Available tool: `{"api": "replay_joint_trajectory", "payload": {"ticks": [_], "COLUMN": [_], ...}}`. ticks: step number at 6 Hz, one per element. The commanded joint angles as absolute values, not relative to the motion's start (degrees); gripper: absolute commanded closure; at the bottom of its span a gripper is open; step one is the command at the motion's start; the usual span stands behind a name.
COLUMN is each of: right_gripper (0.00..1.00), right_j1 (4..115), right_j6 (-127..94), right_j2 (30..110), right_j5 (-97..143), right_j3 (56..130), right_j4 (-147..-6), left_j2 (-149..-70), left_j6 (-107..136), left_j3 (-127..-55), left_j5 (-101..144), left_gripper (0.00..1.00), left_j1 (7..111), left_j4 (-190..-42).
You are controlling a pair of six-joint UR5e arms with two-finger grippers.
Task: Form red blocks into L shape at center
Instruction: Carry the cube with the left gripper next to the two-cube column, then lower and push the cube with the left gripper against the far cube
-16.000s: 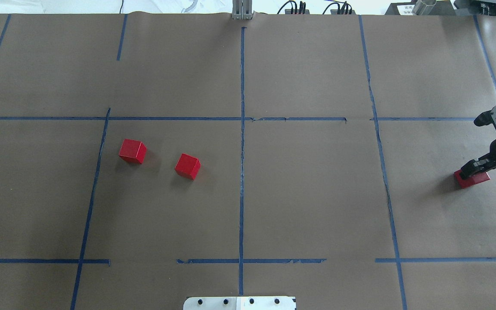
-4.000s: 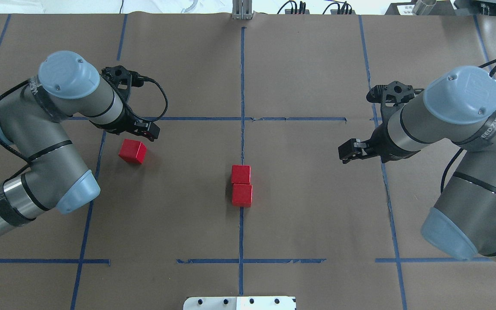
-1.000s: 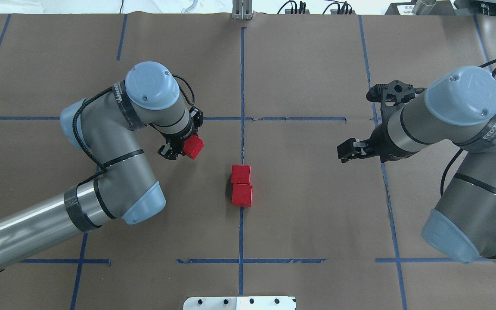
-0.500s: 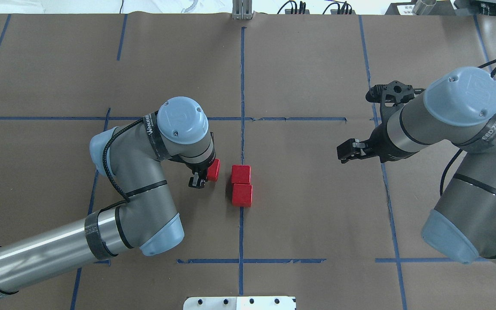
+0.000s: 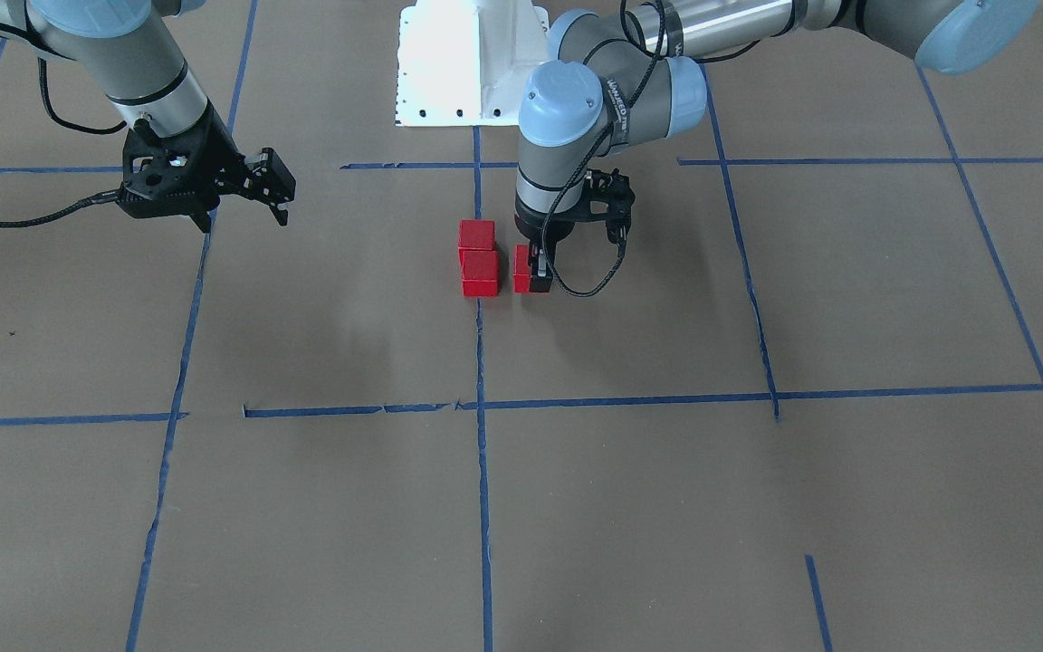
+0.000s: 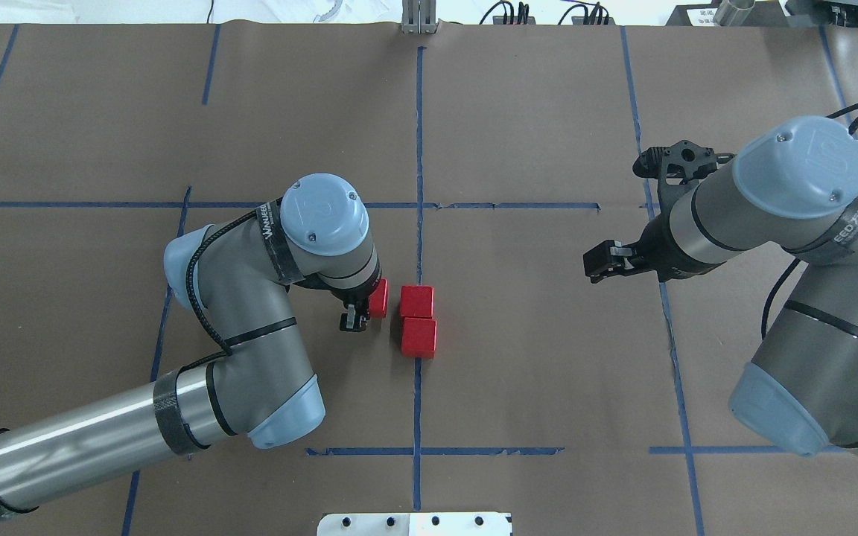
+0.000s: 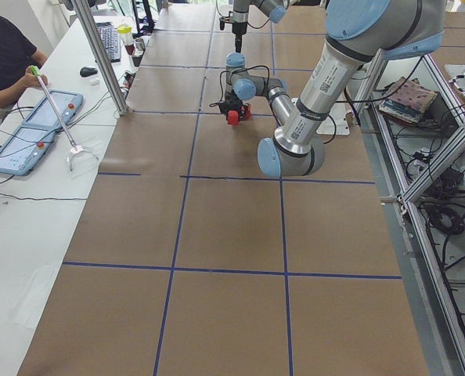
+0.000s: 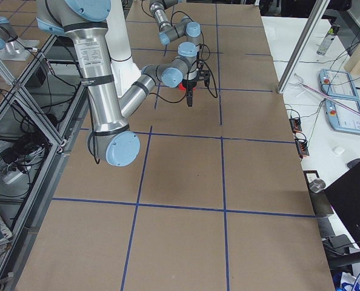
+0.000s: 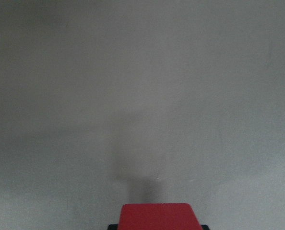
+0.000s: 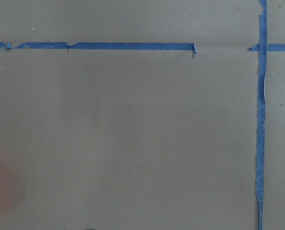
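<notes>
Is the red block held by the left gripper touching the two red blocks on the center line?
Apart. The overhead view shows a strip of brown paper between the held block and the nearest centre block; the front view agrees.

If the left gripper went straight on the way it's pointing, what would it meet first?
The left gripper points down, so the red block in its jaws would likely meet the brown paper beside the placed pair; remaining height unclear.

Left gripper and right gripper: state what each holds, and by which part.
Left gripper holds a red block, pinched across opposite side faces. Right gripper is open and holds nothing.
</notes>
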State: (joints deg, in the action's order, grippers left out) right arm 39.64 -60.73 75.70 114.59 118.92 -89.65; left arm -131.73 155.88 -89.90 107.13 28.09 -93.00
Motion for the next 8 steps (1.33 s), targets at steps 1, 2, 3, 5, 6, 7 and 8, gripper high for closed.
{"api": "replay_joint_trajectory", "payload": {"ticks": [1, 2, 3, 5, 6, 7, 8], "right_gripper": [0.01, 0.01, 0.01, 0.01, 0.01, 0.01, 0.01], "right_j1": [39.64, 39.64, 39.64, 39.64, 39.64, 39.73, 39.64], "right_j6": [-60.73, -60.65, -60.47, -60.64, -60.64, -60.64, -60.64], "right_j2": [75.76, 75.76, 75.94, 75.94, 75.94, 75.94, 75.94], "right_j5": [114.78, 114.79, 114.79, 114.87, 114.96, 114.96, 115.05], "right_j3": [118.92, 118.65, 118.65, 118.74, 118.74, 118.74, 118.74], "right_j4": [-89.65, -89.65, -89.65, -89.65, -89.65, -89.65, -89.65], "left_j2": [-131.75, -131.75, -131.75, -131.75, -131.84, -131.92, -131.92], "left_j6": [158.62, 160.82, 162.32, 162.34, 162.51, 162.42, 162.51], "left_j3": [-89.82, -89.13, -88.95, -87.89, -87.8, -87.8, -87.8], "left_j5": [107.14, 107.14, 107.14, 107.14, 107.14, 107.14, 107.14], "left_gripper": [1.0, 1.0, 1.0, 1.0, 1.0, 1.0, 1.0], "left_j1": [28.04, 28.21, 28.04, 27.77, 27.34, 27.33, 27.33], "left_j4": [-95.25, -96.75, -97.29, -97.29, -97.38, -97.38, -97.38]}}
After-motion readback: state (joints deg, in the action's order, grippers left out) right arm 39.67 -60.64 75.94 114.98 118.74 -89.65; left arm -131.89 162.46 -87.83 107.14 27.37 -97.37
